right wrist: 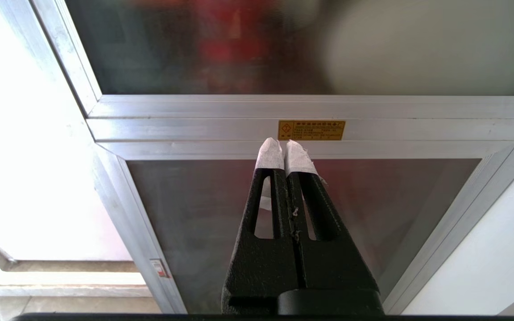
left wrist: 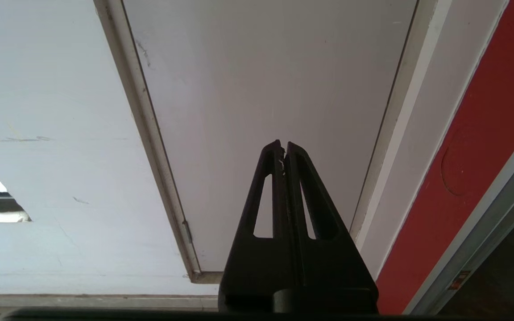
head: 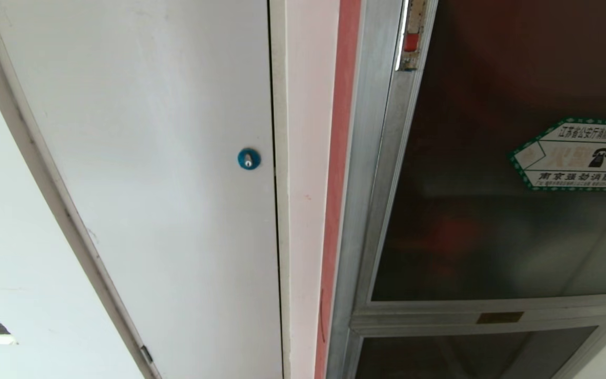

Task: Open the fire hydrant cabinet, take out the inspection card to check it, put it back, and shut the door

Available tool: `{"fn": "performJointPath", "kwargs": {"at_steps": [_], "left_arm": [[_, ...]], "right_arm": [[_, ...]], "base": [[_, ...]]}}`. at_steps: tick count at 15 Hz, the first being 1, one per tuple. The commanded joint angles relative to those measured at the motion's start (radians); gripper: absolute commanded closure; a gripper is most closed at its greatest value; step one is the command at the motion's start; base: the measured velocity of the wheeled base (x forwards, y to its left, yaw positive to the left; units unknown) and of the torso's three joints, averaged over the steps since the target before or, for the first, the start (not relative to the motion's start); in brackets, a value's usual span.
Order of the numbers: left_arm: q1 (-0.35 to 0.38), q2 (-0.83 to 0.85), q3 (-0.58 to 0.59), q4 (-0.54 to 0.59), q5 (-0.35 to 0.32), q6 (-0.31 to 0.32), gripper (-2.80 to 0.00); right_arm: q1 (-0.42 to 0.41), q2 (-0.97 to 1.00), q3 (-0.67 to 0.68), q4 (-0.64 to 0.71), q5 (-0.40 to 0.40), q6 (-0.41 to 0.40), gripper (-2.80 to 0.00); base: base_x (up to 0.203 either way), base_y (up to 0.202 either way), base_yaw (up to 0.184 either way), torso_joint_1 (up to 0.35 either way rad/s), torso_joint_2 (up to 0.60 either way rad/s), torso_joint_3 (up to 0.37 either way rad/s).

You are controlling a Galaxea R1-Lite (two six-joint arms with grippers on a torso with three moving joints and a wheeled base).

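Wall: white panel door (head: 140, 173) with blue lock (head: 249, 158) was seen at 9 o'clock of the door (head: 492, 210).
Pincers: left pincer (left wrist: 283, 145) and right pincer (right wrist: 282, 143) were pressed closed, empty.
Risk: the wrong panel might be pulled.

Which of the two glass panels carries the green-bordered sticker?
The upper glass panel, the door; its sticker sits at the right. The lower glass panel shows none.

place: building corridor — evidence: fire hydrant cabinet (head: 387, 158) | white panel door (head: 150, 158)
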Motion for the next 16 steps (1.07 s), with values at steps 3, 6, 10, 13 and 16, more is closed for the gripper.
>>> {"fn": "performJointPath", "kwargs": {"at_steps": [3, 6, 10, 13, 16], "left_arm": [[0.000, 0.001, 0.012, -0.001, 0.000, 0.000, 0.00], [0.000, 0.001, 0.011, -0.001, 0.000, 0.000, 0.00], [0.000, 0.001, 0.012, -0.001, 0.000, 0.000, 0.00], [0.000, 0.001, 0.012, -0.001, 0.000, 0.000, 0.00], [0.000, 0.001, 0.012, -0.001, 0.000, 0.000, 0.00]], "right_arm": [[0.000, 0.002, 0.000, 0.000, -0.001, 0.001, 0.00], [0.000, 0.002, 0.000, 0.000, 0.001, 0.001, 0.00], [0.000, 0.002, -0.001, 0.002, 0.001, -0.002, 0.00], [0.000, 0.000, -0.015, 0.009, 0.004, -0.001, 0.00], [0.000, 0.008, -0.082, 0.026, 0.006, -0.002, 0.00]], "base": [[0.000, 0.000, 0.000, 0.000, 0.00, 0.000], [0.000, 0.000, 0.000, 0.000, 0.00, 0.000], [0.000, 0.000, 0.000, 0.000, 0.00, 0.000], [0.000, 0.000, 0.000, 0.000, 0.00, 0.000], [0.000, 0.000, 0.000, 0.000, 0.00, 0.000]]}}
